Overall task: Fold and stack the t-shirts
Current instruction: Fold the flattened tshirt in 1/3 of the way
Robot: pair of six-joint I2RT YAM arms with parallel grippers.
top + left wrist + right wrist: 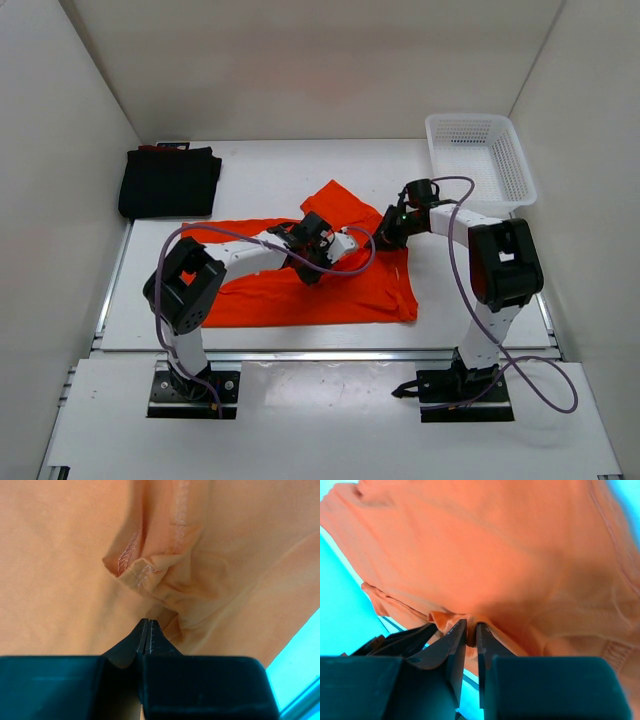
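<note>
The orange t-shirt (pixel 300 295) lies spread across the middle of the table, its top right part folded up into a peak. My left gripper (pixel 308 265) presses down on the shirt's middle. In the left wrist view its jaws (pixel 149 622) are shut, with a puckered fold and stitched hem of the orange t-shirt (pixel 225 555) at the tips. My right gripper (pixel 383 237) is at the shirt's right upper edge; its jaws (pixel 471 624) stand a narrow gap apart with a pinch of the orange t-shirt (pixel 495 545) between them. The black t-shirt (pixel 170 182) lies folded at the back left, with a sliver of the maroon t-shirt (pixel 150 148) showing behind it.
A white mesh basket (pixel 520 170) stands at the back right corner. White walls close in the table on the left, back and right. The right arm's cable (pixel 540 385) loops over the near right edge.
</note>
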